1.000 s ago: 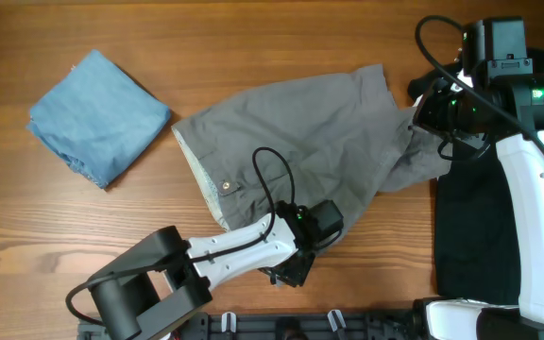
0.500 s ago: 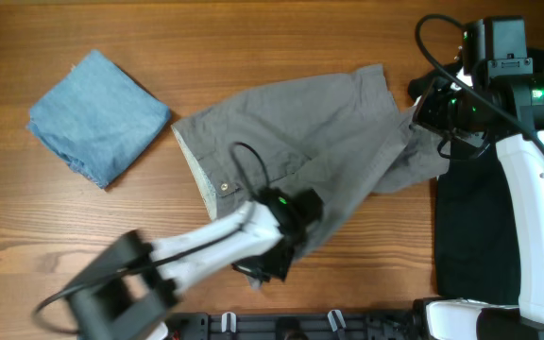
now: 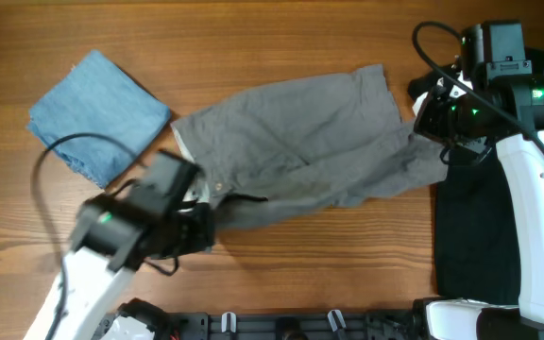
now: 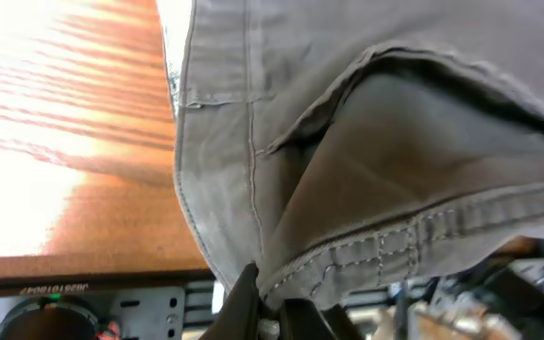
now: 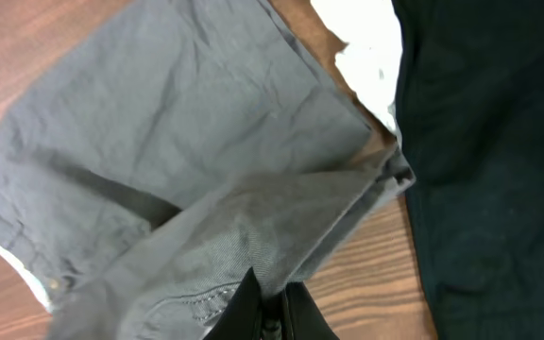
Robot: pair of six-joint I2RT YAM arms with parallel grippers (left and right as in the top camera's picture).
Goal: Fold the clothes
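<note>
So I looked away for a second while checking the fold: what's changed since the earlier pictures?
The left gripper shut on the near edge of the grey shorts and dragged it left, lifting the cloth. The right gripper stays clamped on their other end; the blue cloth and black garment have not moved.

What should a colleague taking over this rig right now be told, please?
Left pincer: shut on a stitched hem of the grey shorts.
Right pincer: shut on the shorts' hem at their right end.
Light-blue piece: far left, apparently folded.
Black garment: far right, with the white piece beside it.
Done: blue piece, seemingly.
Left: finish the shorts' fold, then the black and white pieces.
</note>
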